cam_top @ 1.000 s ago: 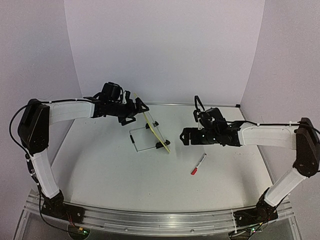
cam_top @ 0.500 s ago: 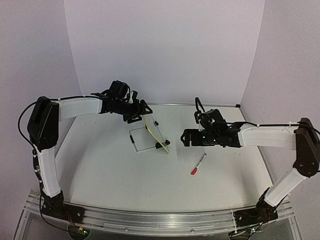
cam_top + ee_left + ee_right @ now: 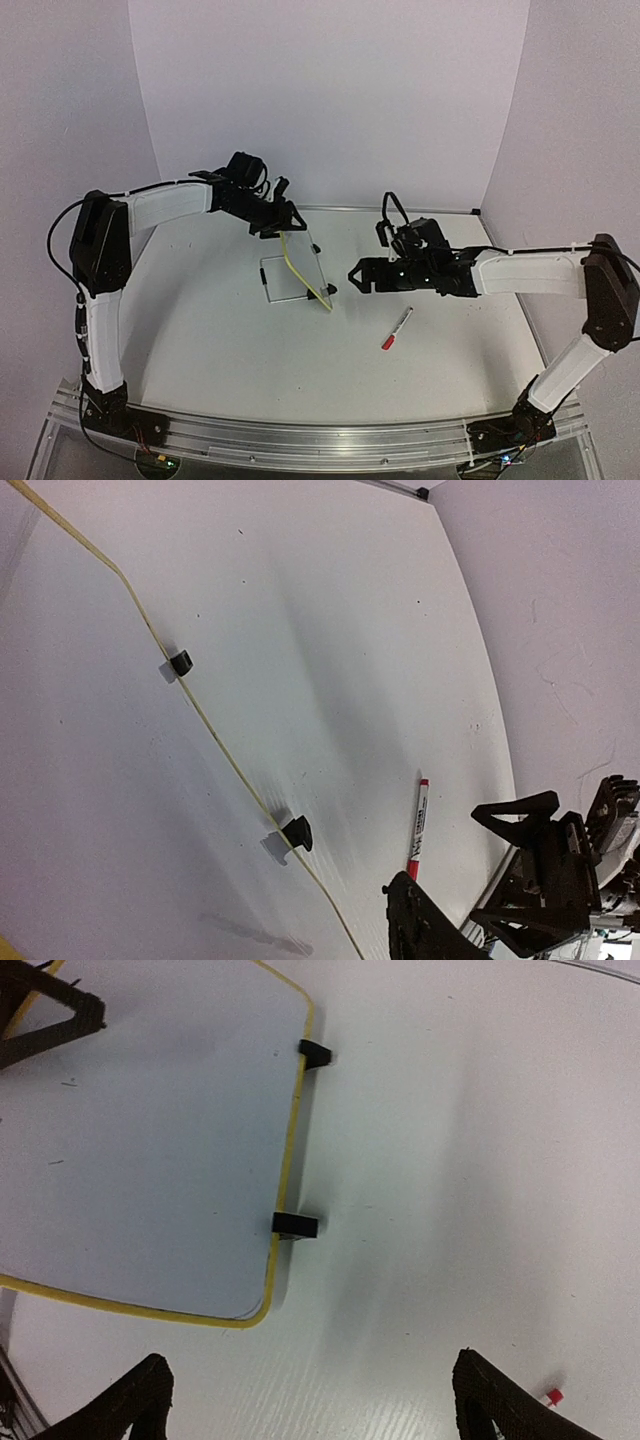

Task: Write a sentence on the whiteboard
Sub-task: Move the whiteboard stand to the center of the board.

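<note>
While the right claw point(image 3: 354, 278) hangs spread right of the whiteboard point(image 3: 302, 264), the left claw point(image 3: 283, 222) is at its top rim, grip impossible to tell

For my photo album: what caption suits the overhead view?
Left arm and right arm flank a small yellow-rimmed whiteboard standing on the table; a marker lies nearby.

White tabletop point(image 3: 230, 350), pale lilac walls point(image 3: 330, 90) on three sides, metal rail point(image 3: 300, 437) at near edge, soft light
</note>
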Controlling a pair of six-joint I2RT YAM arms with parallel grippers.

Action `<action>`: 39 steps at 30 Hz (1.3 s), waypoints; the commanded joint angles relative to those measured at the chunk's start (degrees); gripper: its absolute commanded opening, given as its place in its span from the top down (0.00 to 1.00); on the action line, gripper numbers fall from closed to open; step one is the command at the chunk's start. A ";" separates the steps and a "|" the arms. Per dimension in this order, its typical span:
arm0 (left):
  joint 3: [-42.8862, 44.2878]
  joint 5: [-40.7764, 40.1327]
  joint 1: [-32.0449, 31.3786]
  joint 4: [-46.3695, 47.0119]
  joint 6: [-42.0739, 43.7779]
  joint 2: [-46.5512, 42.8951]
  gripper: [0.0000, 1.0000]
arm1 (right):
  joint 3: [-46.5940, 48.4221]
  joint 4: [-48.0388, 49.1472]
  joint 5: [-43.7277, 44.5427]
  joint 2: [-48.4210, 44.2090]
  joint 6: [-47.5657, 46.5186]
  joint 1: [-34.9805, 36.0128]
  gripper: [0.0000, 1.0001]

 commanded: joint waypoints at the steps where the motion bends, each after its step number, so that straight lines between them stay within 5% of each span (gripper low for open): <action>1: 5.91 4.03 -0.07 -11.12 12.79 1.96 0.48 | -0.88 10.63 -11.61 3.81 -5.64 0.63 0.09; 10: 8.65 10.46 1.00 -19.53 22.25 1.95 0.46 | 3.31 11.69 -21.44 11.29 -12.11 -1.58 0.25; 12: 8.12 10.36 1.60 -19.56 22.44 1.00 0.38 | 4.01 11.60 -23.58 12.71 -12.88 -2.32 0.27; 16: 3.80 10.39 2.95 -14.31 20.20 -4.05 0.07 | 7.02 9.31 -25.63 15.98 -16.90 -2.62 0.28; 18: 2.16 10.33 3.36 -12.20 19.31 -6.65 0.01 | 8.92 7.94 -25.60 17.72 -19.07 -2.73 0.27; 31: -11.17 5.15 11.23 -0.19 10.11 -27.28 0.00 | 22.26 1.36 -35.30 30.72 -26.70 -6.79 0.34; 39: -15.32 2.30 15.48 -3.07 9.45 -35.30 0.00 | 29.00 -3.51 -40.14 36.01 -28.30 -6.85 0.42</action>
